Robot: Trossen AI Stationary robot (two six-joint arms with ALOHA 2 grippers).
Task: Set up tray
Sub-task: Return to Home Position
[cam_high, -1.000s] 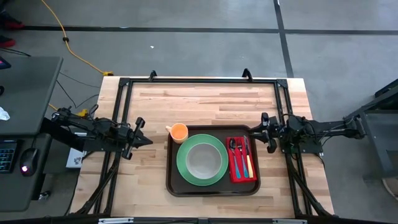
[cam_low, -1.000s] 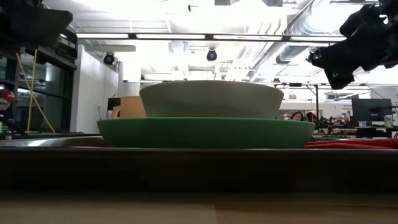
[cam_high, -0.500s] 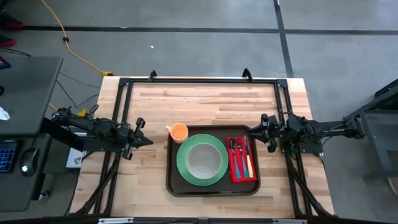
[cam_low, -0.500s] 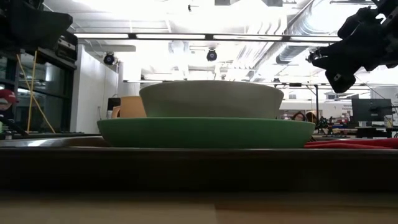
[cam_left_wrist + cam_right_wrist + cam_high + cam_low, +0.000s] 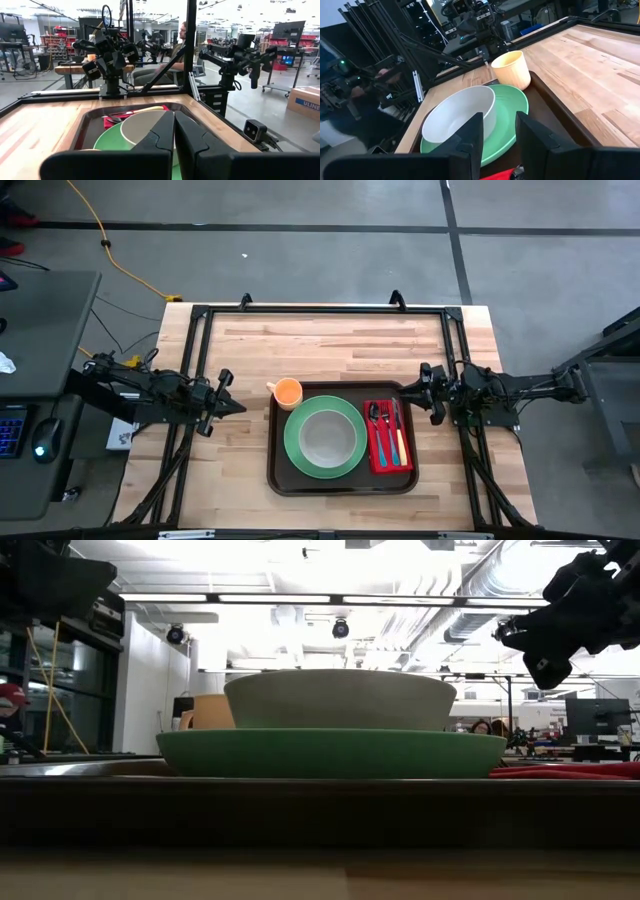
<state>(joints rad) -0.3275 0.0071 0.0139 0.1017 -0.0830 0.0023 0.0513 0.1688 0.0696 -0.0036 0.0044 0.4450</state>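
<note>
Tray (image 5: pixel 276 476) sits on the desk (image 5: pixel 330 340) in the high view, carrying a green plate (image 5: pixel 294 444) with a bowl (image 5: pixel 322 436), an orange cup (image 5: pixel 288 392) in its rear left corner and a red napkin (image 5: pixel 379 461) with cutlery along its right side. The left claw (image 5: pixel 226 406) hangs left of the tray and the right claw (image 5: pixel 428 393) just off its rear right corner. In the low view the tray's front wall spans the foreground, and in the wrist views the left claw's fingers (image 5: pixel 159 137) are together while the right claw's fingers (image 5: pixel 470 132) stand apart.
</note>
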